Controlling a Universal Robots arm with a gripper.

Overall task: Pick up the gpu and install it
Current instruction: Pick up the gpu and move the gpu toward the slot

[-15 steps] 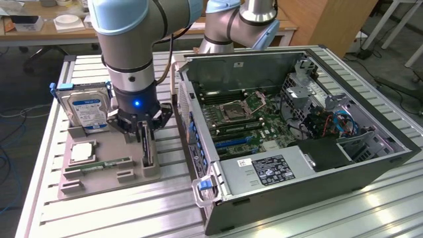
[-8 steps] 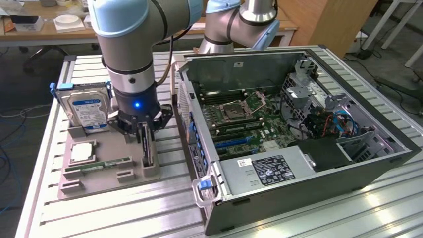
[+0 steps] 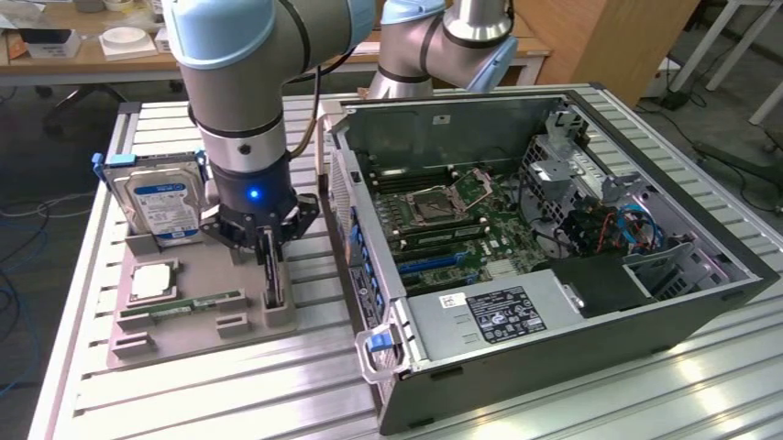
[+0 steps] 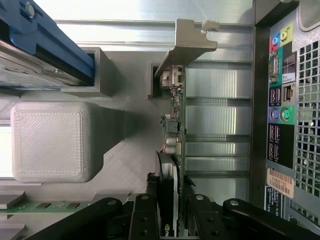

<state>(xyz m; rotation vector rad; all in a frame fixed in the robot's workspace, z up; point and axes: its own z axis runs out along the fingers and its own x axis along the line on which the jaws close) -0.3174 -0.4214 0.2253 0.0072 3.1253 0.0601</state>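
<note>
exterior: high, oblique, whole bench (image 3: 636,394) | wrist: close, along hand (image 4: 170,212) | shared: gpu (image 3: 271,275), grey holder (image 3: 183,332)

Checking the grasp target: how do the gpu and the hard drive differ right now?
The gpu is a thin dark card; the hard drive is a thick silver block with a blue label. The pincer grips the gpu; the hard drive stands free. Both stand on edge in the grey holder.

A ribbed silver aluminium tabletop (image 3: 147,403) spans the near scene; beyond it stand a light wooden desk (image 3: 73,64) at the exterior view's far left, an orange-brown wooden panel (image 3: 612,37) far right, and a grey floor (image 3: 37,174) strewn with cables
</note>
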